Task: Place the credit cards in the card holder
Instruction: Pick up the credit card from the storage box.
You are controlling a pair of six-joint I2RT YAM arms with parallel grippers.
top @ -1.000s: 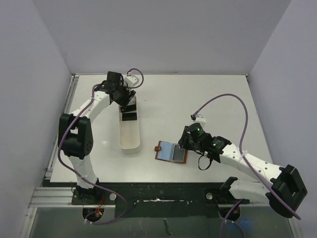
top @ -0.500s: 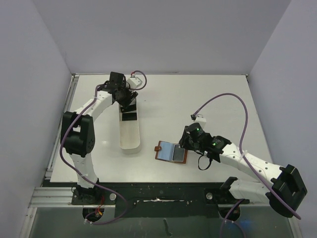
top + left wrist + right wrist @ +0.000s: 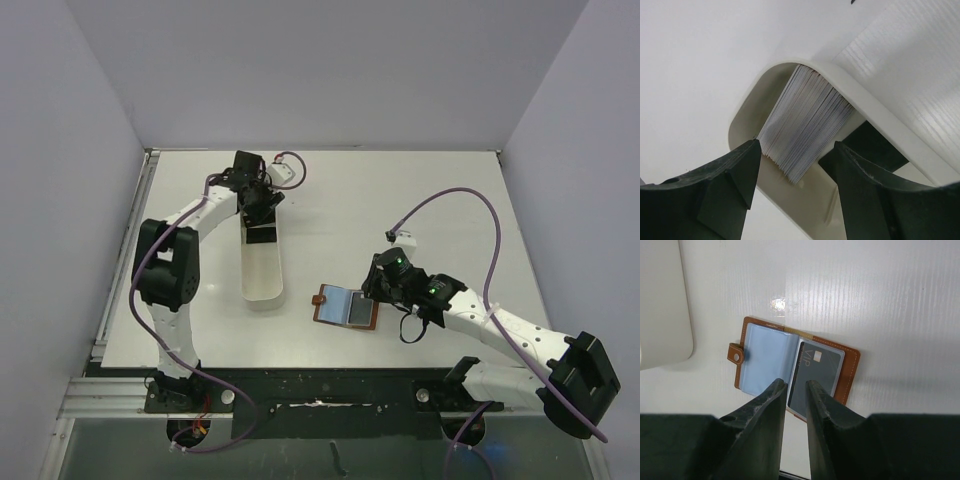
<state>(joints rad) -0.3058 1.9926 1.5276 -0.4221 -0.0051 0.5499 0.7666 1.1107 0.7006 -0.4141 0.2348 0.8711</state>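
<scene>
The card holder point(image 3: 847, 372) lies open on the table, its tab to the left, with a dark grey credit card point(image 3: 820, 372) in its right pocket; it also shows from above as the card holder point(image 3: 347, 306). My right gripper point(image 3: 796, 384) hovers over its far right corner, jaws a narrow gap apart with nothing between them. At the far end of the white tray point(image 3: 790, 195), my left gripper point(image 3: 796, 145) stands open astride a stack of credit cards point(image 3: 805, 120) seen edge-on. A black card point(image 3: 867, 147) lies flat beside the stack.
The long white oval tray point(image 3: 262, 280) runs from the left gripper point(image 3: 258, 205) toward the near edge, just left of the card holder. A purple cable point(image 3: 455, 195) loops above the right arm. Grey walls close in the table on three sides.
The left wrist has shifted a little to the right over the tray's far end. The right arm and the card holder have not moved.
</scene>
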